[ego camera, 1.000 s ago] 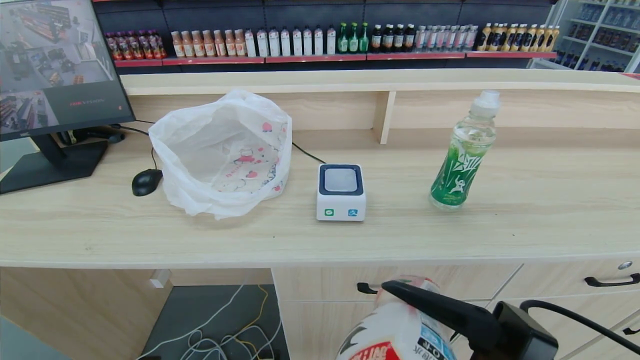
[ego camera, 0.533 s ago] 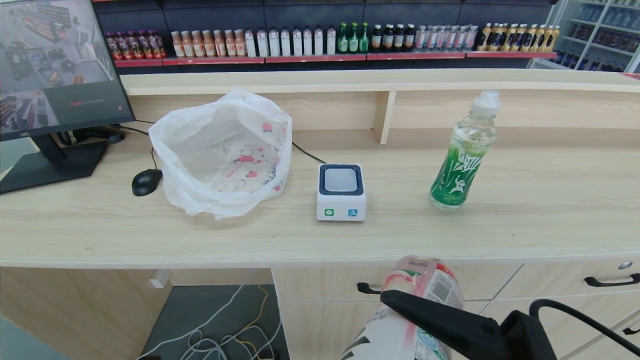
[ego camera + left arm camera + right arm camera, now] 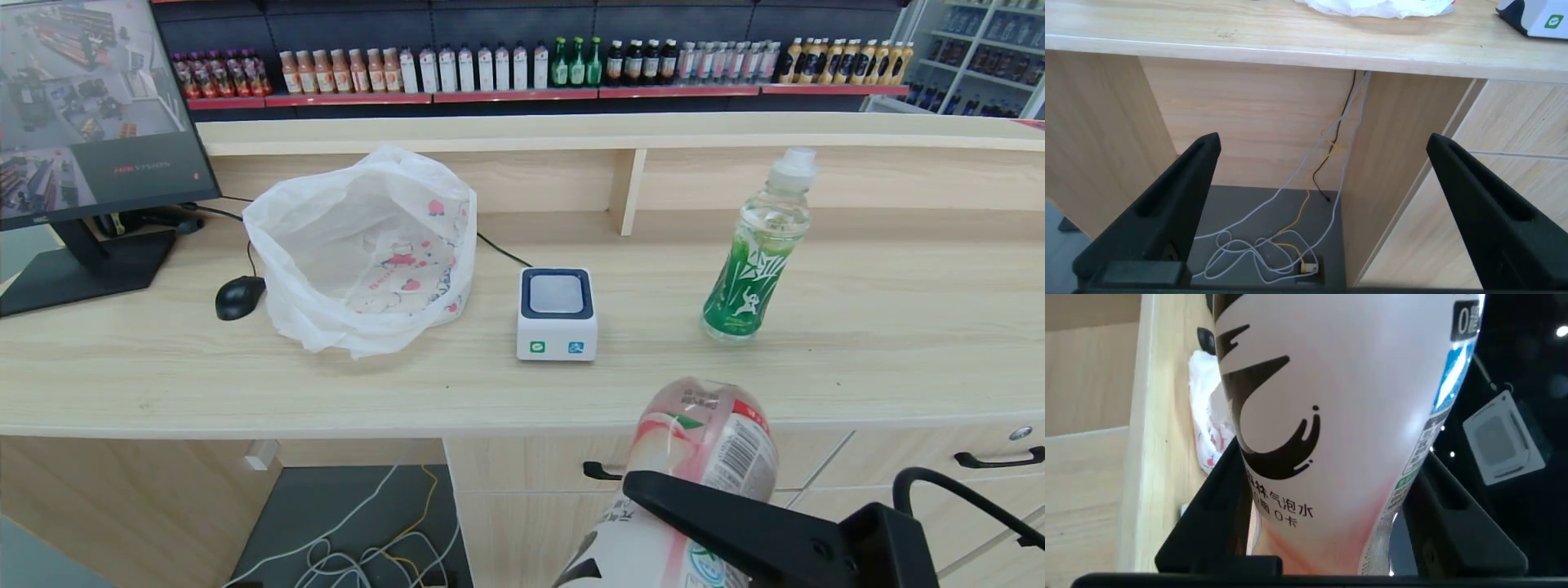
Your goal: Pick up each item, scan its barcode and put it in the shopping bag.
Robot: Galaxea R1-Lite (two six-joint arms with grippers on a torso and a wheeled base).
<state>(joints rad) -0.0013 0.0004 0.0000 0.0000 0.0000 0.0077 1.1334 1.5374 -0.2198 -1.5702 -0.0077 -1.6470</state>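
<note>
My right gripper (image 3: 694, 523) is shut on a pink peach-drink bottle (image 3: 702, 457), held on its side in front of the counter's front edge, its barcode facing up and right. The bottle (image 3: 1339, 416) sits close between the fingers in the right wrist view. A white scanner box (image 3: 556, 314) stands at the counter's middle. An open white shopping bag (image 3: 367, 245) sits to its left. A green bottle (image 3: 755, 253) stands upright to the scanner's right. My left gripper (image 3: 1323, 196) is held open in front of the counter, nothing between its fingers.
A monitor (image 3: 90, 106) and a black mouse (image 3: 239, 296) are at the counter's left end. A raised wooden ledge (image 3: 620, 131) runs along the back. Drawers with black handles (image 3: 1000, 459) face me under the counter; cables (image 3: 1306, 196) hang in the gap below.
My right gripper has turned the peach bottle; more of the bottle and its barcode now shows. Everything on the counter stayed still.
</note>
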